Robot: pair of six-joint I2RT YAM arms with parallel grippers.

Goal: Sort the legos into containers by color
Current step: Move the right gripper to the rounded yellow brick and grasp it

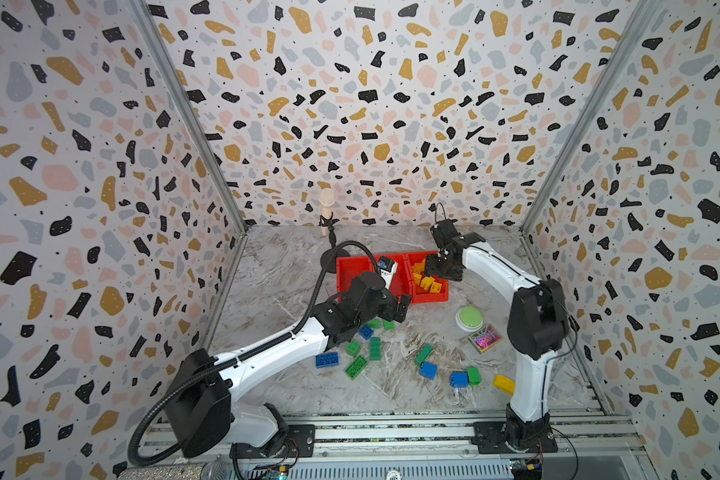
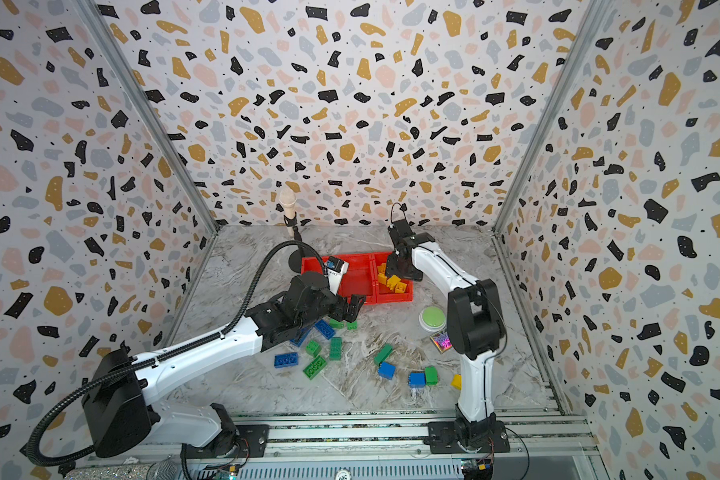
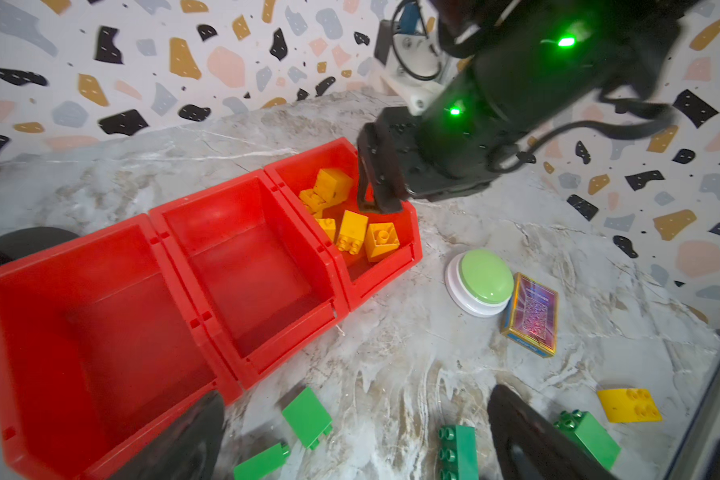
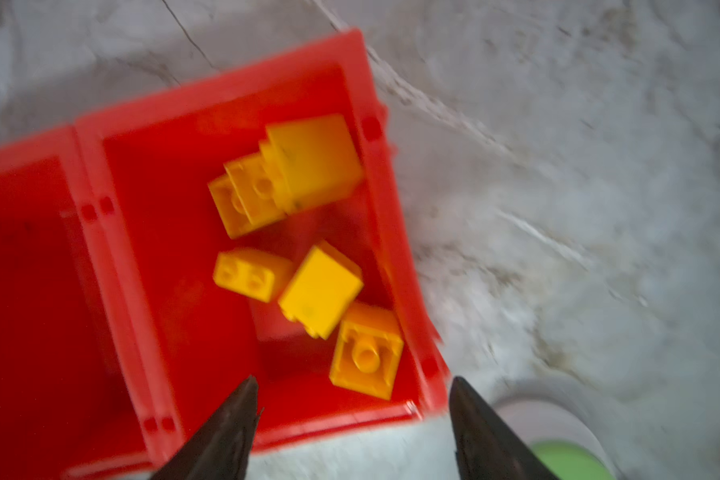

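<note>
The right fingers spread, empty, above the rightmost of three joined red plastic bins holding chunky yellow studded bricks; left fingers spread wide over green and blue bricks loose on the marble tabletop

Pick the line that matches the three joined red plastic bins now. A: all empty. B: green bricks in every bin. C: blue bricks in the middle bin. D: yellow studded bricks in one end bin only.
D: yellow studded bricks lie only in the end red bin; the other two bins are bare.
</note>
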